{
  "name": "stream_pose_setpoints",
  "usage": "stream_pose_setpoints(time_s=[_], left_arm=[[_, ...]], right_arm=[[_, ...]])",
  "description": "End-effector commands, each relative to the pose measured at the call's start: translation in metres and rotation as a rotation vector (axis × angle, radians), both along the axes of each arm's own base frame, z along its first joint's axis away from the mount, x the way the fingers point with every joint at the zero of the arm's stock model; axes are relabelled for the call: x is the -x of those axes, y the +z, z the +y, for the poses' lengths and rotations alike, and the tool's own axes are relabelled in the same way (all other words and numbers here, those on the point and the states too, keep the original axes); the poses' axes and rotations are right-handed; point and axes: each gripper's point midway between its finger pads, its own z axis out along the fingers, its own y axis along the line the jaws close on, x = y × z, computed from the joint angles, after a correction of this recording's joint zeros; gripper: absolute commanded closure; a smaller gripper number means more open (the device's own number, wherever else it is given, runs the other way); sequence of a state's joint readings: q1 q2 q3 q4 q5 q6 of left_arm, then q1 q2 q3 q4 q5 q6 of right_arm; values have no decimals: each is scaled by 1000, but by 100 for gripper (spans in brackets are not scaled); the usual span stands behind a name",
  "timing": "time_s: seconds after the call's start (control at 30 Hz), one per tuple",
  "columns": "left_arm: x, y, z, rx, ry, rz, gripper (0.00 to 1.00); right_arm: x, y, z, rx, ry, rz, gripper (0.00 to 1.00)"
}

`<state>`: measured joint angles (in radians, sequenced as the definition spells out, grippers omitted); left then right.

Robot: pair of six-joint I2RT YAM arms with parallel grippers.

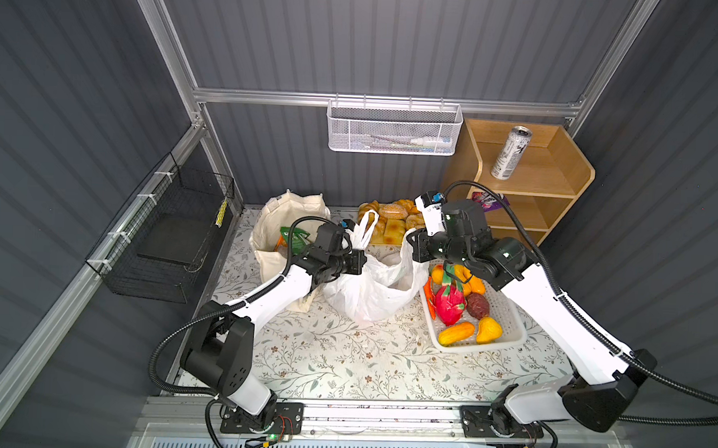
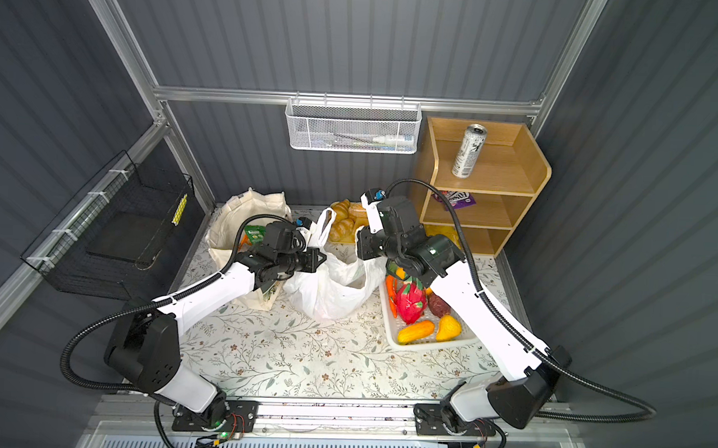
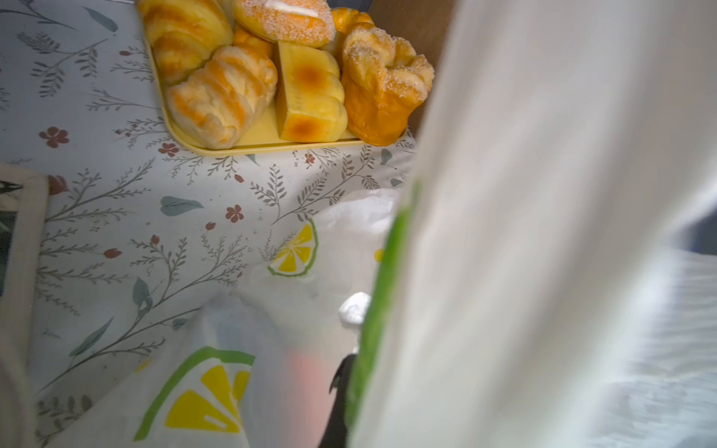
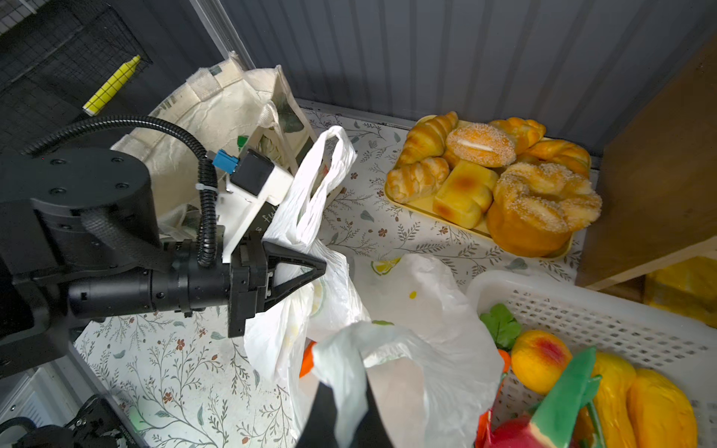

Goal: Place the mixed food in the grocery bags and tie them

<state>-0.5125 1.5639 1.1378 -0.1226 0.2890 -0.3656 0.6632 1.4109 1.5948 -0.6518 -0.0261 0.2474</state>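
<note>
The white lemon-printed plastic bag (image 1: 375,288) (image 2: 333,286) stands mid-table with its mouth spread. My left gripper (image 1: 362,261) (image 2: 321,258) (image 4: 320,267) is shut on the bag's left handle, whose loop rises above it. In the left wrist view the film (image 3: 543,232) fills most of the frame and hides the left gripper (image 3: 349,372) almost entirely. My right gripper (image 1: 412,247) (image 2: 362,245) (image 4: 349,403) is shut on the right handle. The cream canvas tote (image 1: 278,225) (image 2: 241,220) (image 4: 201,116) stands open to the left, with a green packet (image 1: 292,236) inside. A silver can (image 1: 511,152) (image 2: 468,151) is on the shelf's top tier.
A yellow tray of bread rolls (image 1: 390,224) (image 4: 492,182) sits behind the bag. A white perforated basket (image 1: 507,323) of toy fruit with a pink dragon fruit (image 1: 449,304) lies under my right arm. The wooden shelf (image 1: 559,184) is at back right, a black wire basket (image 1: 173,233) on the left wall.
</note>
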Motion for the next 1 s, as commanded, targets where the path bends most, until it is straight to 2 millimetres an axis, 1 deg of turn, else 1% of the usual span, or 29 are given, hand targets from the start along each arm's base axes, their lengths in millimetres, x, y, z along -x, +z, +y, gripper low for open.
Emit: stream_pose_setpoints(time_s=[0.0, 0.17, 0.3, 0.43, 0.5, 0.57, 0.77, 0.83, 0.9, 0.97], left_arm=[[12, 47, -20, 111, -137, -114, 100], [32, 63, -36, 167, -308, -155, 100], [44, 66, -44, 179, -420, -157, 100], [54, 69, -54, 212, -529, -141, 100], [57, 72, -59, 240, -573, -132, 100], [60, 70, -61, 244, -608, -109, 100], [64, 66, -66, 247, -676, -78, 100], [65, 68, -66, 245, -687, -88, 100], [67, 70, -65, 240, -694, -99, 94], [70, 72, -63, 234, -702, -111, 86]], right_arm=[[11, 28, 3, -18, 90, -82, 100], [17, 29, 1, 53, 209, -137, 100], [17, 24, 4, 71, 297, -133, 100], [27, 17, 20, 58, 422, -87, 100], [29, 11, 28, 51, 469, -49, 100], [28, 6, 35, 59, 496, -21, 100], [14, -11, 46, 111, 525, 27, 100], [5, -20, 46, 135, 512, 40, 100], [-1, -25, 45, 140, 500, 47, 100], [-3, -26, 45, 136, 495, 51, 100]])
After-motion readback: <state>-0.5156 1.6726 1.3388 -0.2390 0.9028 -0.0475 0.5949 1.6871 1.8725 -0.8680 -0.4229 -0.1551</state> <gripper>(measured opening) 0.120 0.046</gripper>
